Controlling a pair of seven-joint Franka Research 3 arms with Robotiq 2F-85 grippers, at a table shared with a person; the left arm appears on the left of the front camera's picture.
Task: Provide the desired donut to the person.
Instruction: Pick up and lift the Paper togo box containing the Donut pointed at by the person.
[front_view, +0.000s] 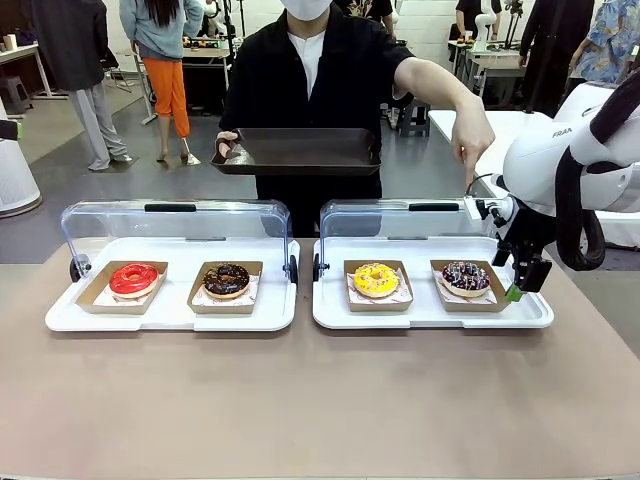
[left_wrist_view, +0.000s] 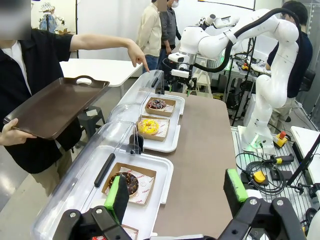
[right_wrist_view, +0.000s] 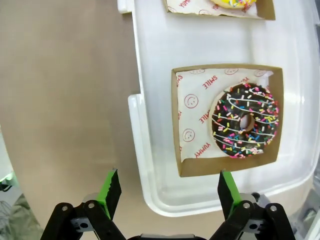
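right fingers (right_wrist_view: 110, 192) parted, sprinkled donut (right_wrist_view: 245, 121) just ahead

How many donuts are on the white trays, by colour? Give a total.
Red glazed donut: 1
Dark chocolate donut: 1
Yellow donut: 1
Chocolate donut with rainbow sprinkles: 1
Total: 4

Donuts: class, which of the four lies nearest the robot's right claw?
The sprinkled chocolate donut, farthest right, beside the right claw; the yellow donut, dark chocolate donut and red donut lie farther left.
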